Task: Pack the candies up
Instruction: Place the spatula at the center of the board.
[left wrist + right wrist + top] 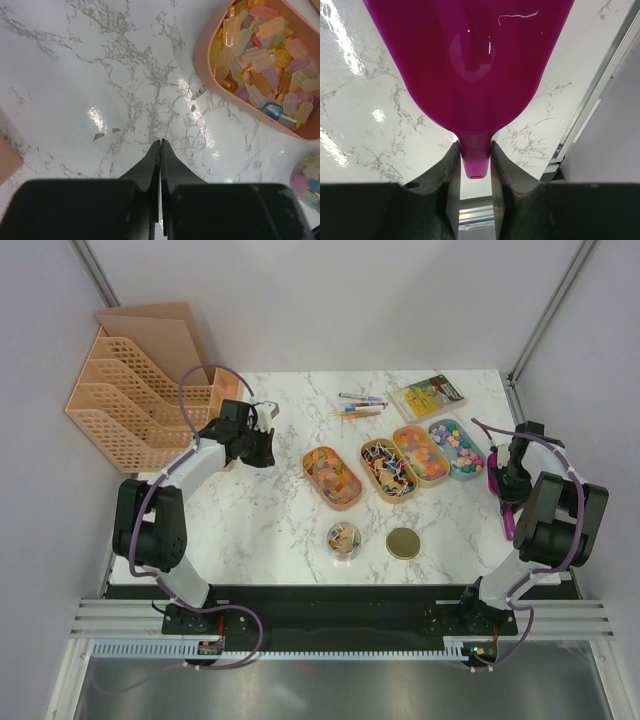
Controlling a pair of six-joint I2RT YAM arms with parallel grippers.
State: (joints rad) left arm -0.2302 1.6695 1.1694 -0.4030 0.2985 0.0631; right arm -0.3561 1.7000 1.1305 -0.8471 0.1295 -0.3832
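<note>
A purple scoop (470, 60) is gripped by its handle in the right hand (475, 152) at the tabletop's right edge, probably for ladling the candies (420, 455) sorted in four trays (307, 472) toward the far edge; the left hand (160, 147) is closed on nothing beside them.

The worktop (250, 530) is smooth and glossy, white marble-patterned with grey veins, and throws back bright lamp glare. The scoop (470, 60) is translucent magenta plastic, shiny, with one thin pale mark on its surface. The left gripper (161, 142) has fingers (150, 167) of matt black plastic, as does the right gripper (475, 160). The candies (260, 55) look glassy and translucent, heaped in a tray (201, 55) of matt peach plastic. At the far left corner, the file rack (120, 405) is peach plastic lattice. The round lid (404, 543) looks like gold-toned metal.
</note>
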